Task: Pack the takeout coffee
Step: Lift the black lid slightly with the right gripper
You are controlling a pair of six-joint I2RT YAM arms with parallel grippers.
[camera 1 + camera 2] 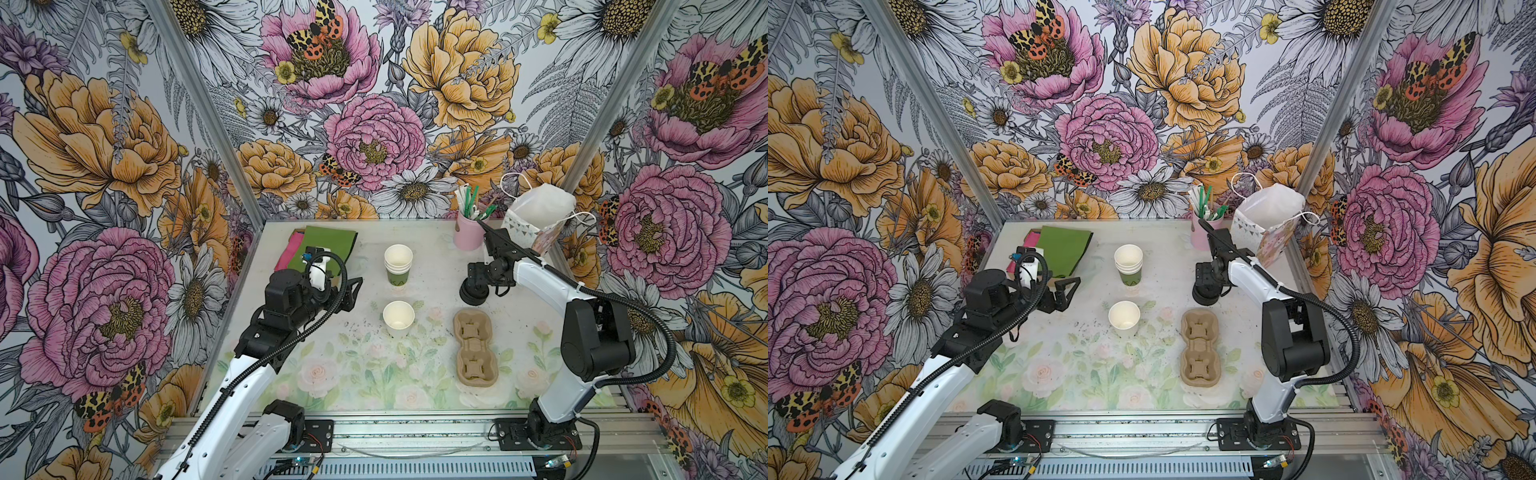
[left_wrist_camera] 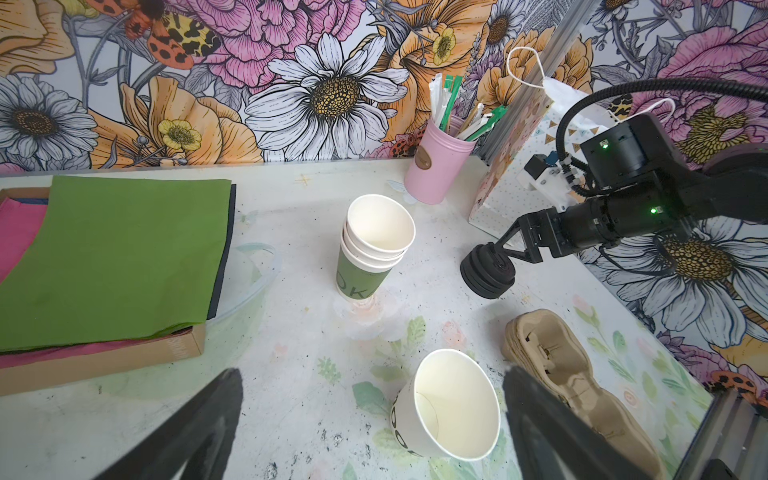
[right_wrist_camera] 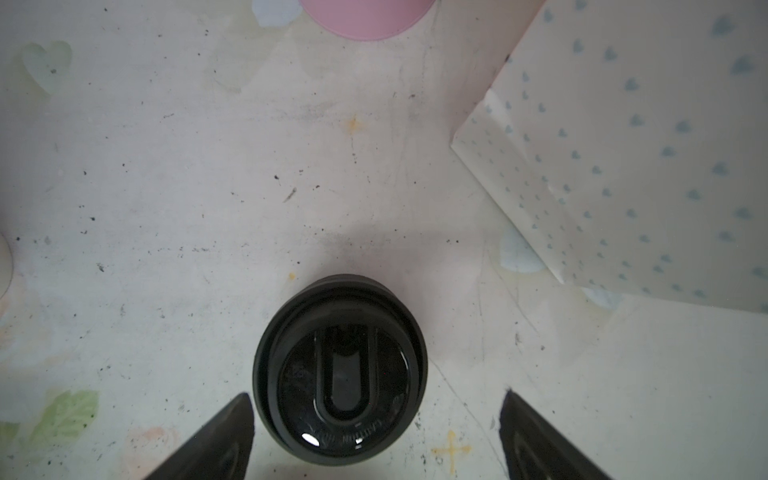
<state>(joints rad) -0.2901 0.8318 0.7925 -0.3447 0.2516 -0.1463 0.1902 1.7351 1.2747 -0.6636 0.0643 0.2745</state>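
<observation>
The takeout coffee cup [image 1: 398, 318] [image 1: 1123, 318] [image 2: 446, 409], white with dark lettering, stands mid-table with its mouth open and no lid on it. A stack of black sip lids [image 1: 473, 293] [image 1: 1206, 293] [image 2: 486, 272] [image 3: 338, 370] sits to its right. My right gripper [image 1: 478, 282] [image 3: 376, 395] hangs open right over that stack, one finger close to the top lid's rim and the other well apart. Left of the cup, my left gripper [image 1: 353, 293] [image 2: 372, 374] is open and empty, and the cup lies just ahead between its fingers.
A stack of green-and-white cups [image 1: 397, 264] stands behind the lone cup. A brown cardboard cup carrier [image 1: 476, 347] lies front right. At the back right are a pink holder of stirrers [image 1: 468, 235] and a patterned gift bag [image 1: 536, 216]. Green and pink tissue sheets [image 1: 328, 247] lie back left.
</observation>
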